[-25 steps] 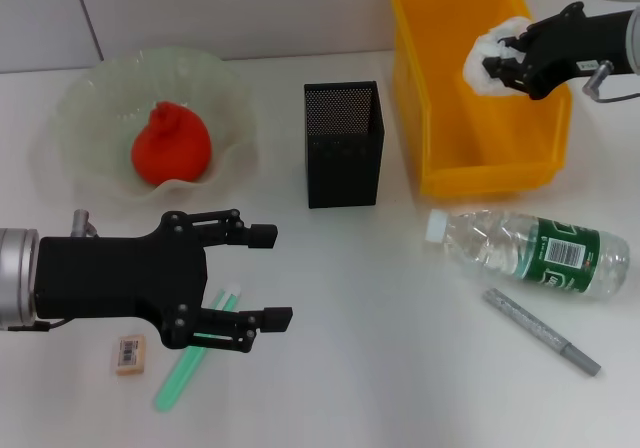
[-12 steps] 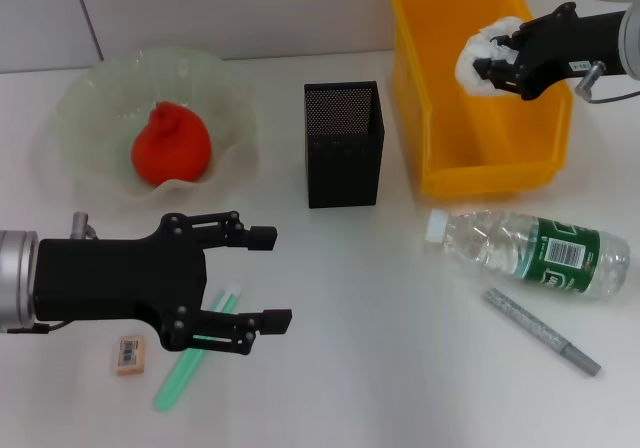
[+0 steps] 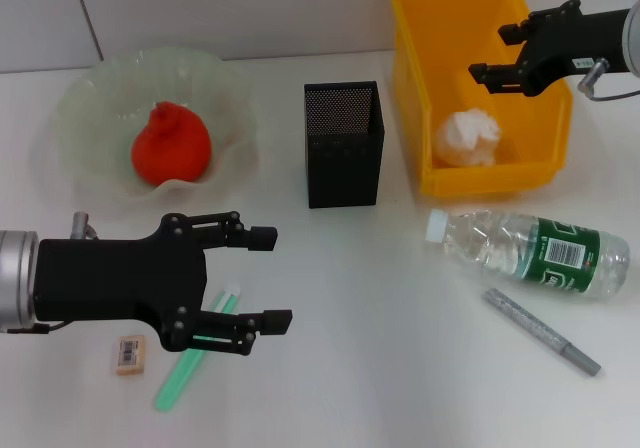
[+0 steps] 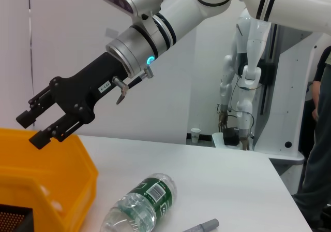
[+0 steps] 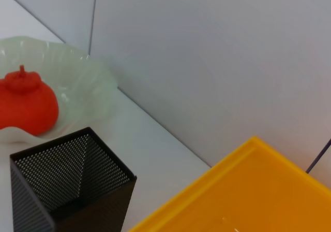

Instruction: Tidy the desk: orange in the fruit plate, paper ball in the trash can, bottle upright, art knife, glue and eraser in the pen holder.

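White desk w/ tiled wall behind. Nearest the robot: eraser (image 3: 129, 354) at the front-left edge, and the green glue stick (image 3: 196, 349) lying diagonal just beside it, long axis running from near-left up toward far-right. Left gripper (image 3: 262, 278) hangs right over the glue, jaws spread wide, nothing in them; its finger line runs more along the stick than across it, so I'd judge it must tilt down and turn first for a grasp. On the front right, grey art knife (image 3: 542, 331) lies diagonal, and just beyond it the bottle (image 3: 530, 252) lies on its side, cap pointing left, long axis approx across the desk. Both lie on the right arm's side. Mid-desk: black mesh pen holder (image 3: 343, 143), upright. Far left: orange (image 3: 171, 147) already in the fruit plate (image 3: 90, 98). Far right: paper ball (image 3: 467, 138) sits on the floor of the yellow trash can (image 3: 434, 182); right gripper (image 3: 496, 56) is above the bin w/ jaws apart and empty. So the bottle lies nearer the robot than that gripper. Left wrist view shows the right gripper's parted fingers side-on plus bottle label; right wrist view shows only holder, plate, orange, bin rim, no fingers.
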